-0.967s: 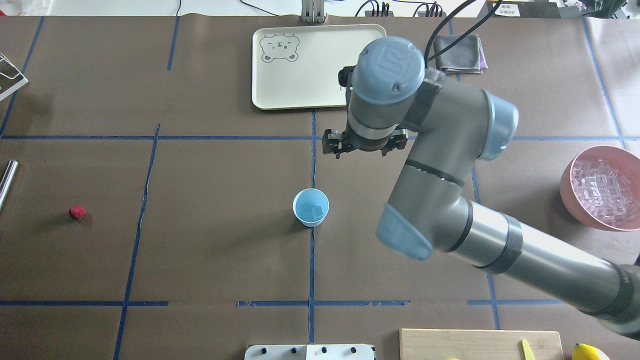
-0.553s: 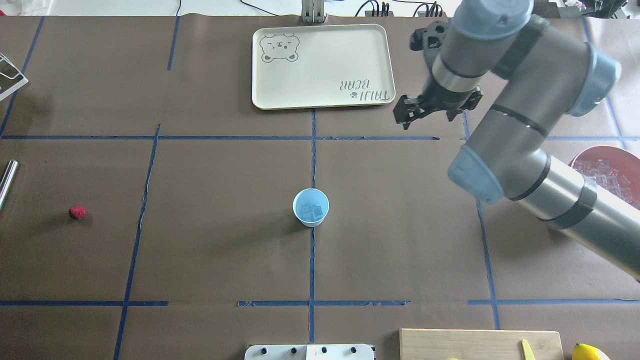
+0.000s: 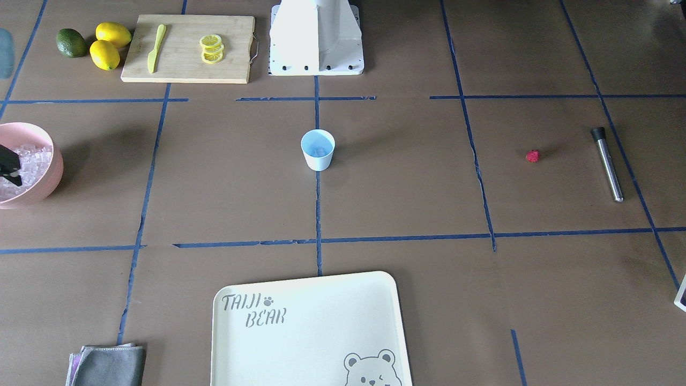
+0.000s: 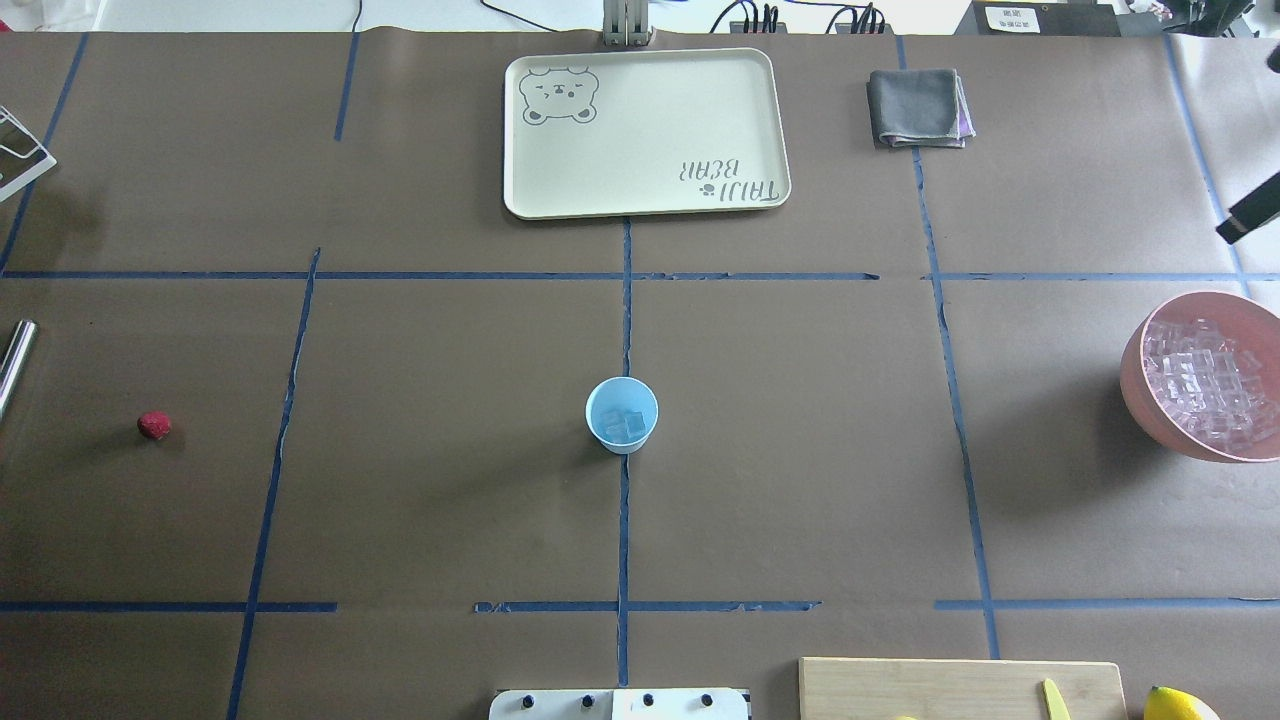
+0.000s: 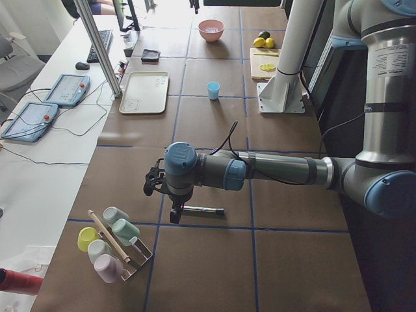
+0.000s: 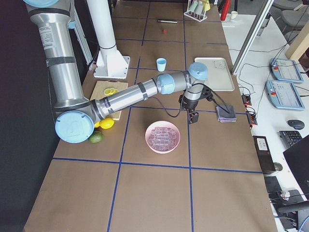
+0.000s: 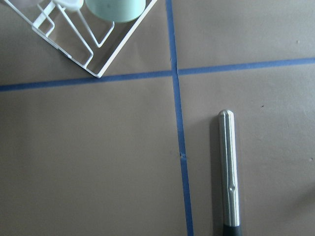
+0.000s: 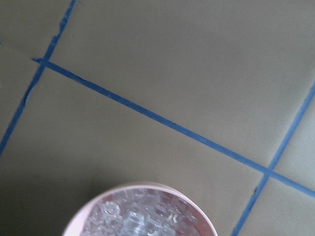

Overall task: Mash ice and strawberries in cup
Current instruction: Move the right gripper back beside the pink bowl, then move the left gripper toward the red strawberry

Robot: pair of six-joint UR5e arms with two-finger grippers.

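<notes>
The light-blue cup (image 4: pixel 621 414) stands at the table's middle with a few ice cubes (image 4: pixel 626 424) in it. More ice (image 4: pixel 1205 380) is piled in the pink bowl (image 4: pixel 1150 400) at the right edge. The red strawberry (image 4: pixel 154 425) lies alone at the far left. My right gripper (image 6: pixel 193 117) hangs just beyond the bowl; only a black bit of it (image 4: pixel 1250 215) shows overhead, and the gripper is open. My left gripper (image 5: pixel 172 209) hovers over a metal muddler (image 5: pixel 203 210); the gripper is open.
A cream tray (image 4: pixel 645 130) and a folded grey cloth (image 4: pixel 920 108) lie at the far side. A cutting board (image 3: pixel 187 48) with lemon slices, a knife, lemons and an avocado sits by the robot base. A white rack (image 5: pixel 110 244) of cups stands near the muddler.
My right arm has swung from over the table's middle away to the right, almost out of the overhead view. The cup and the strawberry have not moved.
</notes>
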